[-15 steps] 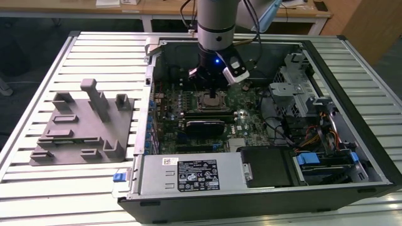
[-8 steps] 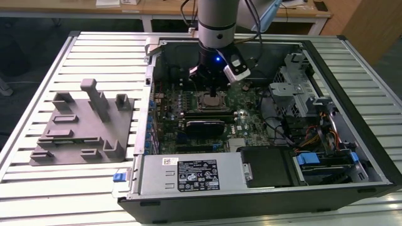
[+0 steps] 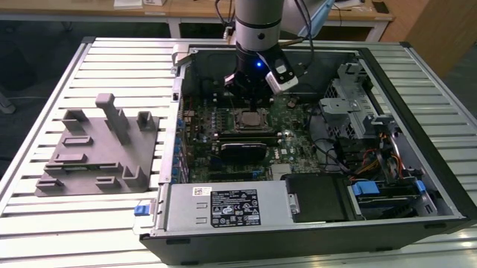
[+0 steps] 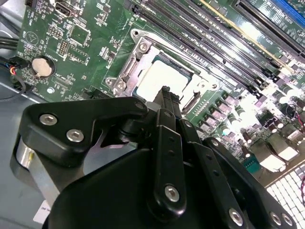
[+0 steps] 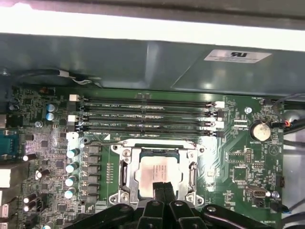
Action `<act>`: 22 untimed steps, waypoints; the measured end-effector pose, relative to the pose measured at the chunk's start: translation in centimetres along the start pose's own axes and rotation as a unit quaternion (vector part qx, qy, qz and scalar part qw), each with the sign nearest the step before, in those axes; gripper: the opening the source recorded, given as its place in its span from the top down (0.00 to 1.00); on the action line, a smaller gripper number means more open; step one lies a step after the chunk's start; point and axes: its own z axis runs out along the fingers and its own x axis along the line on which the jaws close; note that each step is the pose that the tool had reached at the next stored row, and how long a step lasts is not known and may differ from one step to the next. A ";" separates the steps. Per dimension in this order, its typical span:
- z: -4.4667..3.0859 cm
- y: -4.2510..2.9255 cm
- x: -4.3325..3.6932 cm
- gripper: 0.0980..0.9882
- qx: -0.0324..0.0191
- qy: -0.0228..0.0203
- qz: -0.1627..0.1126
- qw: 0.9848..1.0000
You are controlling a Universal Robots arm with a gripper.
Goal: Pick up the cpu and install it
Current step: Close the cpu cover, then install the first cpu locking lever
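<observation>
Cpu [image 5: 157,169] seated in socket [image 5: 125,172] — jaws pressed together, empty, over it.

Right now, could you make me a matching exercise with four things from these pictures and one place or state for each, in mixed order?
1. cpu
2. grey fixture
3. coin battery
4. hand

A. on the slatted table, outside the case
B. shut, just over the socket
C. lying in the metal-rimmed socket
D. on the green board, away from the socket

Pairs: 1-C, 2-A, 3-D, 4-B.
</observation>
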 end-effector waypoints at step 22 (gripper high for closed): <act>-0.06 0.01 1.02 0.99 0.000 0.000 0.001 1.000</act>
